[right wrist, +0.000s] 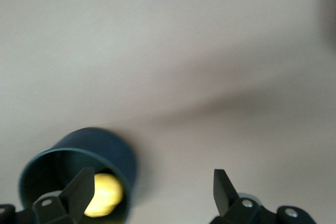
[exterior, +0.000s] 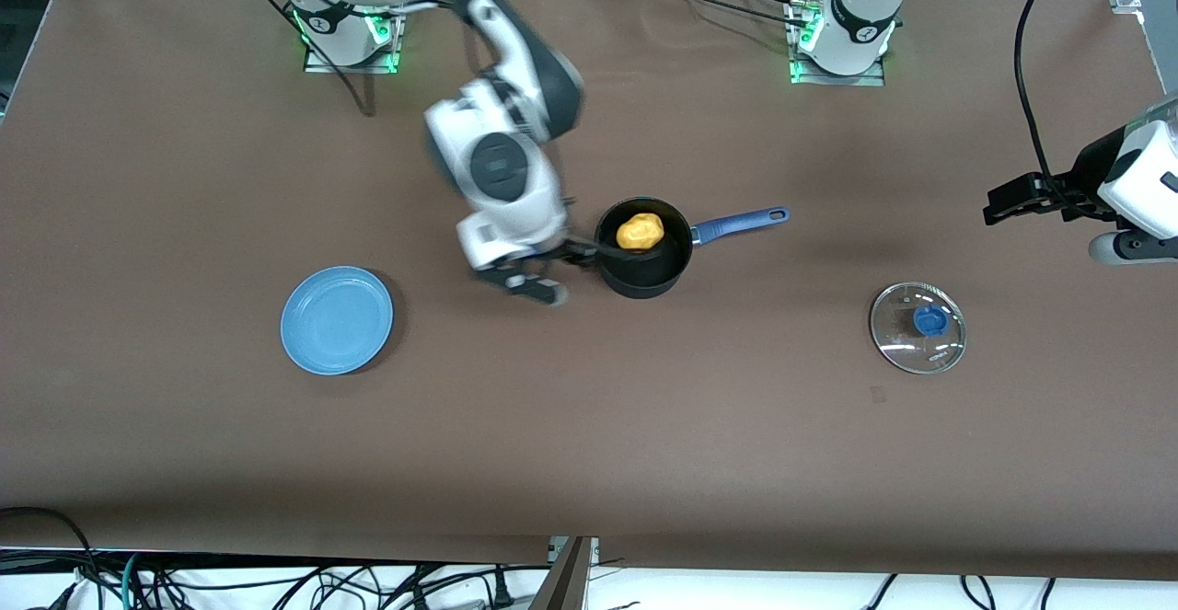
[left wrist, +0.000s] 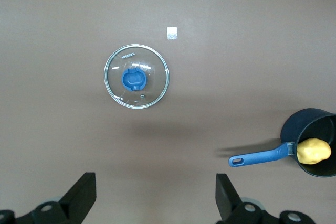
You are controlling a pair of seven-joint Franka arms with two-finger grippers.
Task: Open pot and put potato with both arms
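Note:
The black pot [exterior: 655, 271] with its blue handle [exterior: 741, 221] stands open mid-table, and the yellow potato [exterior: 640, 231] lies inside it. My right gripper [exterior: 563, 271] is open and empty, raised well above the pot's rim on the side away from the handle. In the right wrist view, one of its fingers [right wrist: 79, 188] overlaps the pot [right wrist: 100, 145] and potato [right wrist: 104, 195]. My left gripper [exterior: 1012, 201] is open and empty, raised over the left arm's end of the table. The left wrist view shows the pot [left wrist: 302, 127], the potato [left wrist: 313, 150] and the gripper [left wrist: 155, 192].
The clear glass lid [exterior: 918, 327] with a blue knob lies flat on the table toward the left arm's end, nearer the front camera than the pot; it also shows in the left wrist view [left wrist: 136, 76]. A blue plate [exterior: 337, 319] lies toward the right arm's end.

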